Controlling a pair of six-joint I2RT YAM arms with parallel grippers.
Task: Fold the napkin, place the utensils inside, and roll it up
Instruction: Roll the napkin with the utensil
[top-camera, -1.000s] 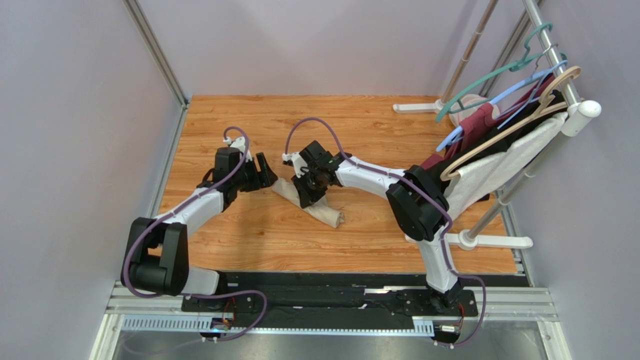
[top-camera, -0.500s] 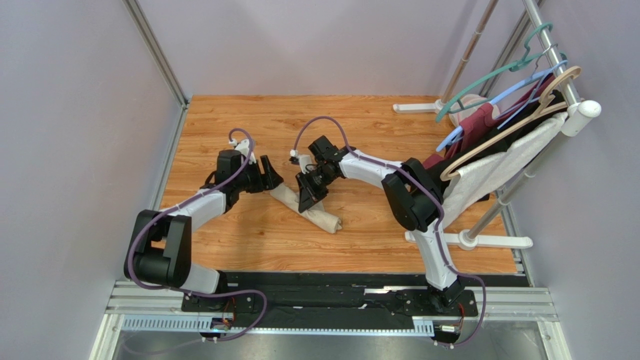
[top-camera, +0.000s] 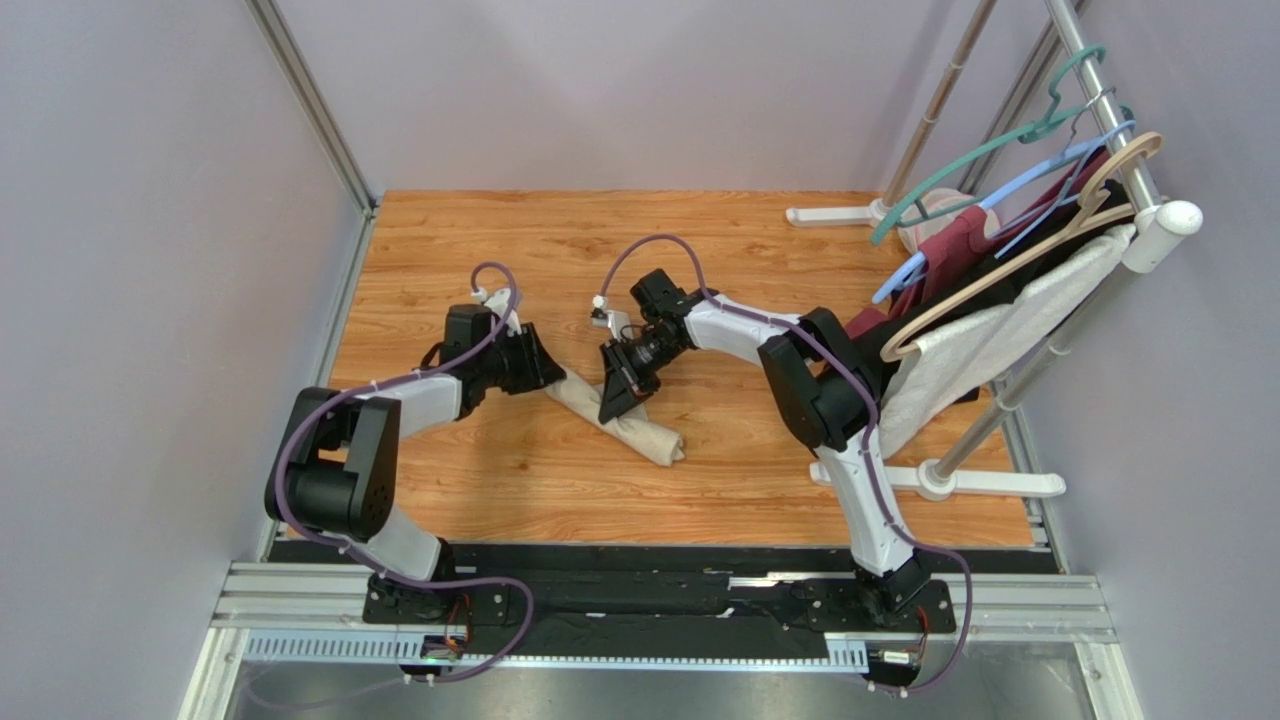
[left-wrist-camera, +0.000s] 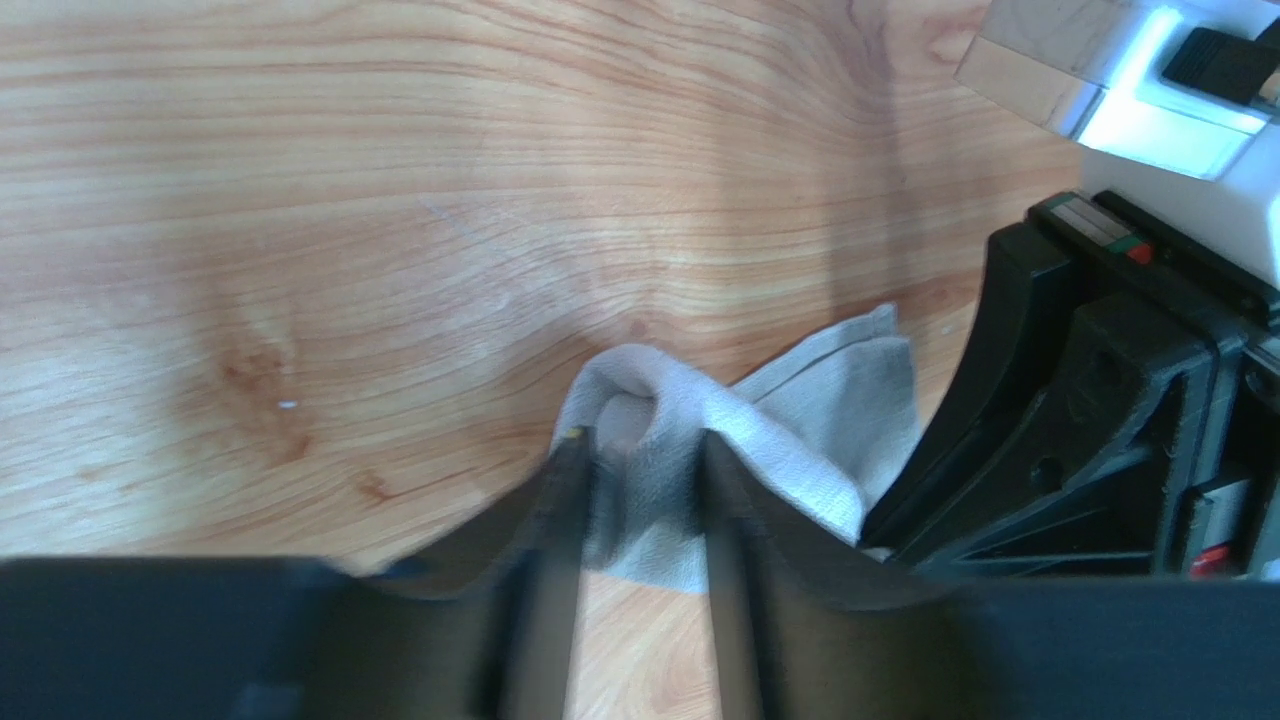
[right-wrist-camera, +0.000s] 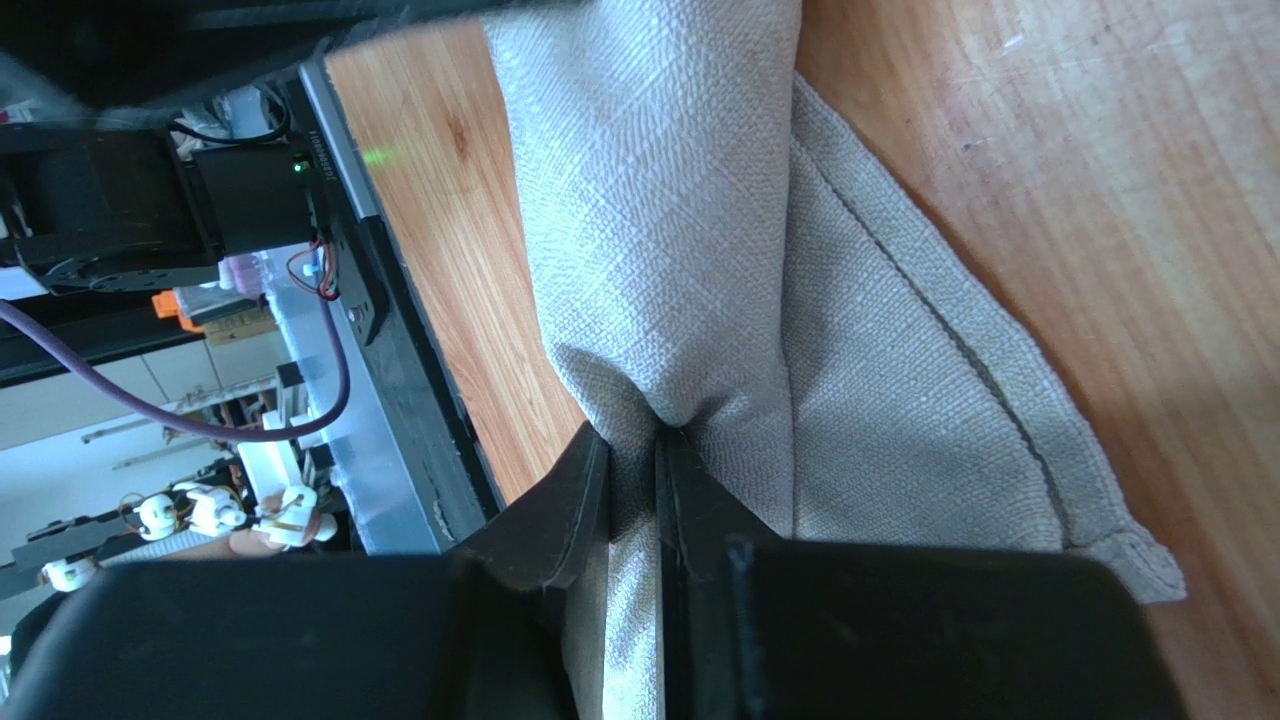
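The beige napkin (top-camera: 643, 432) lies rolled into a slanted tube on the wood table. My left gripper (top-camera: 547, 375) is at its upper-left end. In the left wrist view the gripper (left-wrist-camera: 639, 446) has its fingers on both sides of the roll's end (left-wrist-camera: 661, 413), closing on the cloth. My right gripper (top-camera: 615, 402) is shut on a pinched fold at the middle of the roll. The right wrist view shows that gripper (right-wrist-camera: 633, 441) with the napkin (right-wrist-camera: 676, 195) squeezed between its fingers. No dark-purple utensils are in view.
A clothes rack (top-camera: 1104, 120) with hangers and white and maroon garments (top-camera: 977, 338) stands at the right, its white feet (top-camera: 969, 482) on the table. Grey walls close in the left and back. Bare wood (top-camera: 496, 240) lies behind and in front of the napkin.
My left gripper has moved right onto the napkin's upper-left end and is closing from wide open. My right gripper has turned in place and stays on the roll, which has barely shifted.
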